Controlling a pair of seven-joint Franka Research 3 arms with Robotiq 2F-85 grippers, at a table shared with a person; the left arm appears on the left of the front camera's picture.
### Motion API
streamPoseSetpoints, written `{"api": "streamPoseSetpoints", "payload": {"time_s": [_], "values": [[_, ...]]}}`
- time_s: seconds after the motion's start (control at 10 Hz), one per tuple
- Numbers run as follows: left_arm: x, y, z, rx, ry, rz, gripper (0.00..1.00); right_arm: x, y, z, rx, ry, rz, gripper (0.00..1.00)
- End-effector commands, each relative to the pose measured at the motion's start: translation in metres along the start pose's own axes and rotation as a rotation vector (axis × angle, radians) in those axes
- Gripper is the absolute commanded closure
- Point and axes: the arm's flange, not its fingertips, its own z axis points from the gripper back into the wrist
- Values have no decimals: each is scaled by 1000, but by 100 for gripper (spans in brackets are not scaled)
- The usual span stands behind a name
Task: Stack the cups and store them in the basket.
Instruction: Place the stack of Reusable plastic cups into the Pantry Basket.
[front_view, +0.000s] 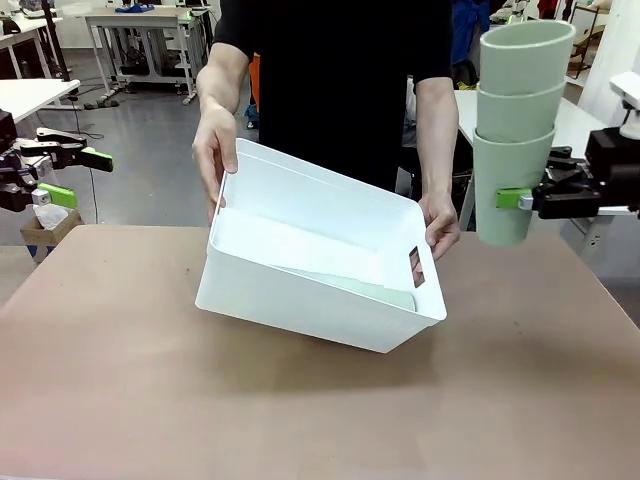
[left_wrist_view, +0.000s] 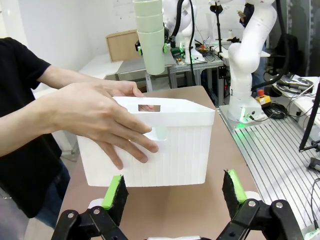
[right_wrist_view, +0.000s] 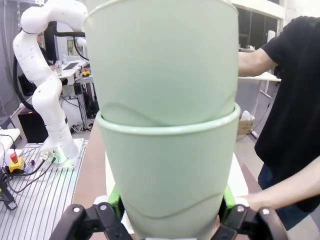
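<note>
Clamping the upright stack of cups (front_view: 517, 130) near its base, right gripper (front_view: 522, 200) at three o'clock. Tilting toward it at centre, the basket (front_view: 320, 262) in the person's hands (front_view: 215, 150), mouth up-right. Idling wide open at nine o'clock, left gripper (front_view: 60, 170), farther off.

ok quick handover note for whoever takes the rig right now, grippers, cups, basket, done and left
Left gripper: open, empty, off the table's left side.
Right gripper: shut on the bottom cup of a nested stack of three cups, held upright in the air at the right.
Basket: tilted toward the robot, held at both ends by the person's hands; something pale green lies inside.
Done: stacking.
Left: put the stack in the basket.
</note>
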Motion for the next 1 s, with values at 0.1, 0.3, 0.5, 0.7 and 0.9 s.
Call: {"api": "streamPoseSetpoints", "payload": {"time_s": [0.1, 0.3, 0.5, 0.7, 0.9], "values": [[2, -1, -1, -2, 0, -3, 0, 42, 6, -37, -36, 100, -19, 14], [2, -1, -1, -2, 0, -3, 0, 60, 8, -67, -54, 187, -9, 14], [2, -1, -1, -2, 0, -3, 0, 67, 5, -96, -74, 260, -6, 14], [2, -1, -1, -2, 0, -3, 0, 68, 0, -129, -94, 332, 3, 14], [2, -1, -1, -2, 0, -3, 0, 63, -4, -160, -115, 387, 2, 14]]}}
